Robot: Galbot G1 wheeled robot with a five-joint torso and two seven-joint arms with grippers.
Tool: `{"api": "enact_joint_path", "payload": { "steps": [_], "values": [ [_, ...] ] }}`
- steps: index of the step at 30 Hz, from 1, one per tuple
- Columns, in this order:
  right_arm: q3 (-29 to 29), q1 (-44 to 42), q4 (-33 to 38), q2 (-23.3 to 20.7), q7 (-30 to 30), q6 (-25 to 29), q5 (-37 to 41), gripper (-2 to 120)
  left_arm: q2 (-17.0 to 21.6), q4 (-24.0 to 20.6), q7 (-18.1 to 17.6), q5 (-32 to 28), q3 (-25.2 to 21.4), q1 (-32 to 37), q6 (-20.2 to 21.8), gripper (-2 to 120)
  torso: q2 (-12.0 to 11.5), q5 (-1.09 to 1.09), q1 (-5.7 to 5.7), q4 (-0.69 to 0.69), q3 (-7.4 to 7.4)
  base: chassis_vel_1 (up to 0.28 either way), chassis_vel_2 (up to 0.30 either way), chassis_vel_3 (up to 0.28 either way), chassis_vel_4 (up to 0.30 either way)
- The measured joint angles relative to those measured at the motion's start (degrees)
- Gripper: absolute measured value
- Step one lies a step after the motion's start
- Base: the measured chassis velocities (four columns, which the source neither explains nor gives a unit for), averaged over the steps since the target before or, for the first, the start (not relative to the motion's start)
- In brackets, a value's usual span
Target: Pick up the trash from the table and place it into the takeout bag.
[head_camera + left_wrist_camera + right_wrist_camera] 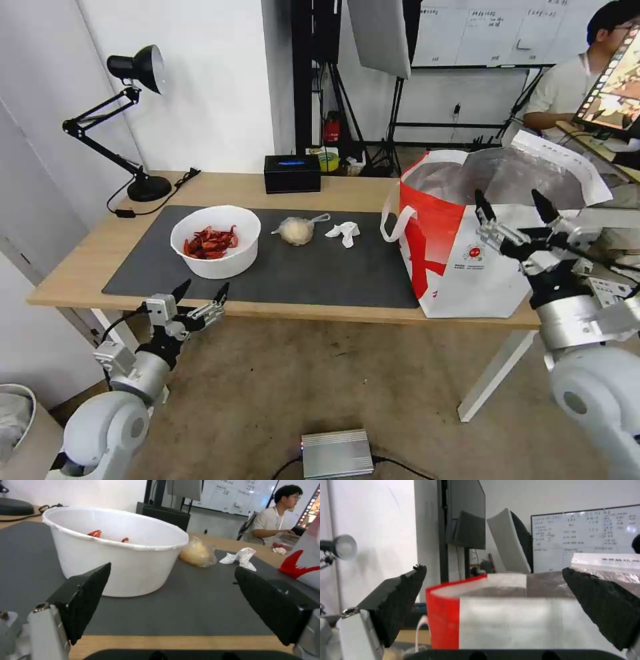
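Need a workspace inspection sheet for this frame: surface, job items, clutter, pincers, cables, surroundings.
Surface: light-wood table with dark grey mat.
Job's things: white round bowl of red shells, small knotted clear bag and crumpled white tissue on the mat; white-and-red foil-lined takeout bag open at the table's right end.
Clutter: black tissue box, black desk lamp.
Grippers: left pincer open, before the bowl; right pincer open, at the bag.
Cables: lamp cord on the table.
Surroundings: grey floor box, whiteboard.
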Motion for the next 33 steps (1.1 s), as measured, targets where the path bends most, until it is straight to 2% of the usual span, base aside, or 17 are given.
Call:
{"api": "enact_joint_path", "payload": {
  "steps": [5,9,11,17,33],
  "values": [
    [-0.5,-3.2,-0.6,2.5,-1.3,2.0,-3.6,100,0.0,-1.0,-0.1,0.0,-0.8,1.3,0.0,100,0.0,0.00,0.00,0.00,0.00,0.000,0.000,0.000,0.000],
    [-0.8,-5.4,-1.9,4.3,-1.9,4.6,-6.2,100,0.1,-1.5,-2.4,-0.3,-1.1,2.5,-0.7,100,0.0,-0.01,-0.01,0.01,0.00,0.000,0.000,0.000,0.000],
    [-1.3,-6.1,-4.0,6.8,-2.5,7.2,-8.3,100,0.3,-1.6,-3.7,-0.6,-1.1,3.2,-1.4,100,0.0,0.01,0.00,0.00,0.00,0.000,0.000,0.000,0.000],
    [-3.5,-6.0,-6.9,9.9,-1.6,10.0,-12.8,100,0.0,-1.1,-4.0,-1.2,-1.1,3.4,-2.9,100,0.0,0.00,0.00,0.00,0.01,0.000,0.000,0.000,0.000],
    [-7.6,-9.3,-8.3,14.2,1.7,10.2,-17.6,100,-2.1,-0.8,-3.5,0.4,-1.2,3.4,-2.9,100,0.0,0.00,0.00,0.00,0.00,0.000,0.000,0.000,0.000]
  ]
}}
